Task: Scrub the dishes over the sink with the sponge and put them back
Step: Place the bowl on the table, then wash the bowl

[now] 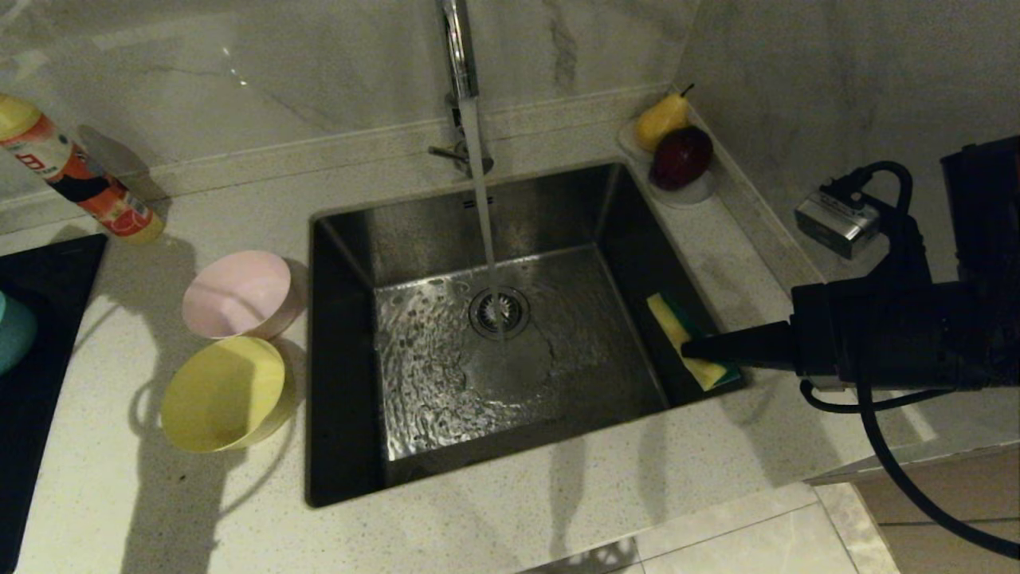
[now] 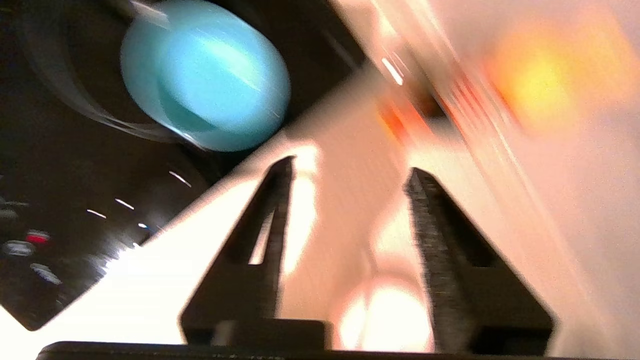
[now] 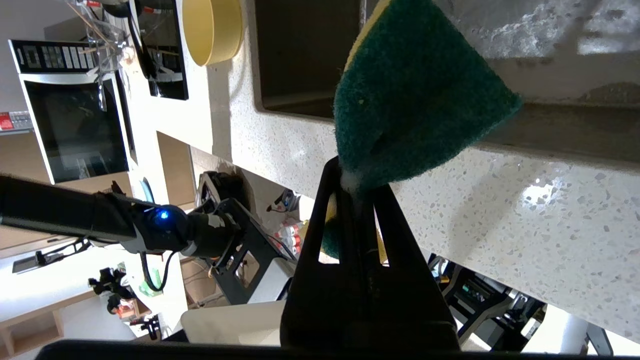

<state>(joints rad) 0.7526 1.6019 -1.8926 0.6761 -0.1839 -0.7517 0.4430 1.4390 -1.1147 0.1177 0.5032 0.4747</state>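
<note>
The large square stainless-steel sink point(image 1: 414, 375) holds rippling water around its round drain strainer point(image 1: 499, 312), fed by a stream running from the tall chrome tap point(image 1: 459, 48). On the pale speckled stone counter point(image 1: 558, 494) left of the basin stand two empty round plastic bowls, the pale pink bowl point(image 1: 239, 294) farther and the yellow bowl point(image 1: 225, 393) nearer, touching or nearly so. The light blue bowl point(image 2: 205, 75) rests on a black glossy surface point(image 1: 32, 375) at the far left; the head view catches only its edge, while the left wrist view shows it whole. A small white dish point(image 1: 692, 194) at the far right corner carries a yellow pear point(image 1: 661, 119) and a dark red fruit point(image 1: 682, 156). The right gripper point(image 1: 693, 349) reaches over the sink's right rim, jaws clamped on the rectangular sponge point(image 1: 687, 339) with a dark green scouring face on yellow foam; the right wrist view confirms the pinch. The left gripper point(image 2: 350, 175), seen only in its wrist view, has its fingers apart and empty above the counter edge. An orange-and-white bottle with a yellow cap point(image 1: 76, 171) stands at the far left in front of the marble wall point(image 1: 279, 72). The right wrist view alone shows a built-in oven point(image 3: 75, 130).
</note>
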